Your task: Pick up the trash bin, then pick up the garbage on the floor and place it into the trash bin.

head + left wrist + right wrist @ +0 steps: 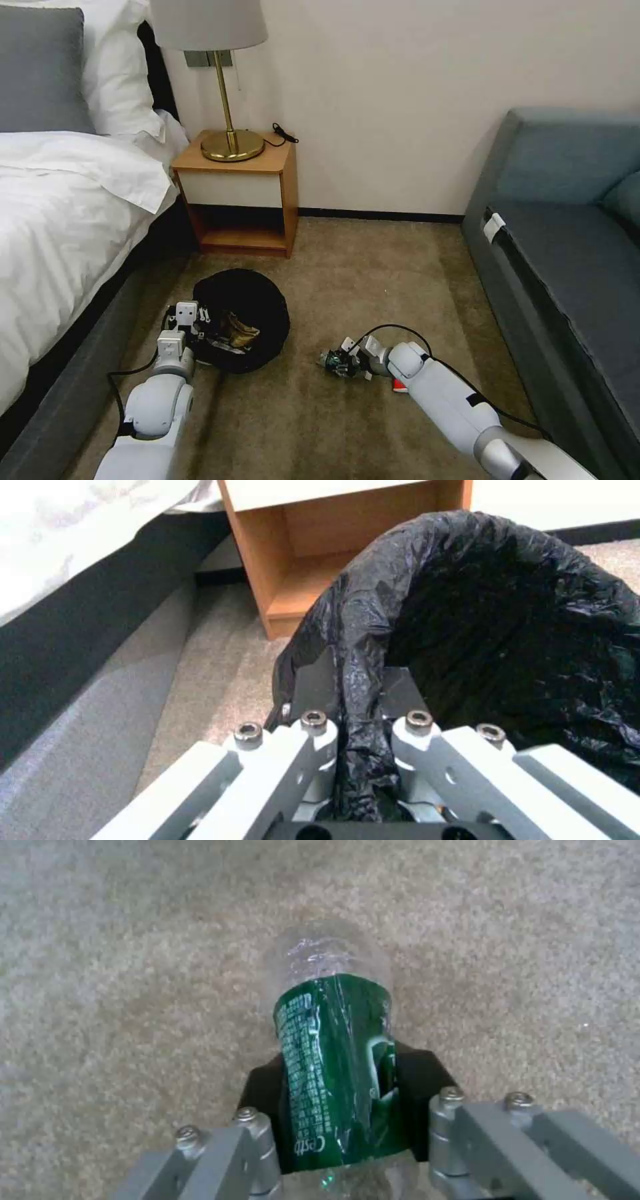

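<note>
Left claw [200, 331] pinches the bagged rim of the trash bin [250, 313]; in the left wrist view its fingers [317, 685] press together on a fold of black plastic [360, 680]. The bin sits on the carpet [373, 280] near the bed's [60, 220] dark side rail, just in front of the nightstand [240, 193]; the gap between bin and bed is narrow. A gold-and-dark wrapper [239, 330] lies inside the bin; the bin's base is hidden by the bag.

Right claw [342, 363] is low on the open carpet, between bin and sofa [567, 253], closed on the clear bottle [337, 1060] with green label. In the right wrist view the bottle lies lengthwise between the fingers [263, 1090], its cap end cut off behind the claw. Carpet around it is free, and the sofa edge is well apart.

A red packet [399, 385] pokes out beside the right arm, mostly hidden by it. Whether the bottle touches the carpet is hard to tell.
</note>
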{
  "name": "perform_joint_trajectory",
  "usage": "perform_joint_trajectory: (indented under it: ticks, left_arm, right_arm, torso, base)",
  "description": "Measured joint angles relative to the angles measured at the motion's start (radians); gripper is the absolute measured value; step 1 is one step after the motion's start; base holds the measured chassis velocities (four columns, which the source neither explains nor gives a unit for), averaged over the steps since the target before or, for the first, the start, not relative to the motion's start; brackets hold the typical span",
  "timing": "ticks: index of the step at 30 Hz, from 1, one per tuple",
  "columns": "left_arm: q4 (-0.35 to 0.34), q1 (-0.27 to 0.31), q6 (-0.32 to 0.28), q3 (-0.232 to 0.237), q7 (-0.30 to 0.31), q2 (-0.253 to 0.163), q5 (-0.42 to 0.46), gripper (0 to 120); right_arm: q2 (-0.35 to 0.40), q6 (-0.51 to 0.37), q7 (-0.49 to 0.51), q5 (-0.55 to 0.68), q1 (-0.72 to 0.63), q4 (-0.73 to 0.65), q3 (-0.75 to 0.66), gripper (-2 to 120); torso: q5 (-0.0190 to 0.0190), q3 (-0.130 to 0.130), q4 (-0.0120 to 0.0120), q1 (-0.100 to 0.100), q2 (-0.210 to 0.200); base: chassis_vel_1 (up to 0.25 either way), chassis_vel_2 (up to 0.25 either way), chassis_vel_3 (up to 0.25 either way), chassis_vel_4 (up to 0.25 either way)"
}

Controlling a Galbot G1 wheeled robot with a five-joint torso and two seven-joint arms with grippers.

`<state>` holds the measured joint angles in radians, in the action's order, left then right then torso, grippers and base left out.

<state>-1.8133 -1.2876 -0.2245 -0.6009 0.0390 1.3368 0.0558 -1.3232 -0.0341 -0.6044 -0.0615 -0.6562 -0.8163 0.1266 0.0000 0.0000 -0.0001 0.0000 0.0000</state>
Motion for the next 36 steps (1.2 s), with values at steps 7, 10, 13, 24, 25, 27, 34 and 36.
perform_joint_trajectory:
  ticks: [7,10,13,24,25,27,34,36]
  left_arm:
    - [-0.01,-0.008,0.002,0.001,-0.001,0.0,-0.001,4]
    - [-0.013,-0.01,0.003,0.002,-0.001,0.001,-0.002,4]
    - [-0.016,-0.014,0.005,0.002,-0.001,0.001,-0.003,4]
    - [-0.039,-0.013,0.009,0.01,0.015,0.01,0.0,4]
    - [-0.041,-0.009,0.011,0.012,0.015,0.011,0.004,4]
    - [-0.045,-0.001,0.011,0.016,0.015,0.011,0.011,4]
    - [-0.048,0.004,0.011,0.032,0.018,0.017,0.03,4]
    - [-0.052,0.0,0.011,0.039,0.018,0.019,0.035,4]
  right_arm:
    - [0.005,0.0,0.0,0.052,-0.031,-0.086,-0.08,30]
    - [0.008,0.006,-0.001,0.084,-0.04,-0.123,-0.114,30]
    - [0.004,0.019,0.031,0.141,-0.048,-0.171,-0.165,30]
    - [0.007,0.007,0.153,0.624,-0.082,-0.403,-0.194,30]
    - [0.008,0.006,0.142,0.694,-0.102,-0.439,-0.173,30]
    - [0.006,0.002,0.113,0.783,-0.136,-0.498,-0.144,30]
    - [-0.028,-0.02,0.101,0.965,-0.184,-0.603,-0.073,30]
    - [-0.05,-0.021,0.1,0.988,-0.183,-0.608,-0.056,30]
  torso:
    - [0.0,0.0,0.0001,0.0,0.0]
    - [0.0001,0.0,0.0,0.0,0.0]
    - [0.0,0.0,0.0,0.0,0.0]
    - [-0.0003,0.0,0.0,0.0,0.0]
    - [-0.0001,0.0,0.0,0.0,0.0]
    - [0.0002,0.0,0.0,0.0,0.0]
    - [0.0,0.0,0.0,0.0,0.0]
    - [-0.0002,0.0,0.0,0.0,0.0]
  base:
    - [0.0,0.0,0.0,0.0]
    - [0.0,0.0,0.0,0.0]
    - [0.0,0.0,0.0,0.0]
    - [0.0,0.0,0.0,0.0]
    - [0.0,0.0,0.0,0.0]
    - [0.0,0.0,0.0,0.0]
    - [0.0,0.0,0.0,0.0]
    - [0.0,0.0,0.0,0.0]
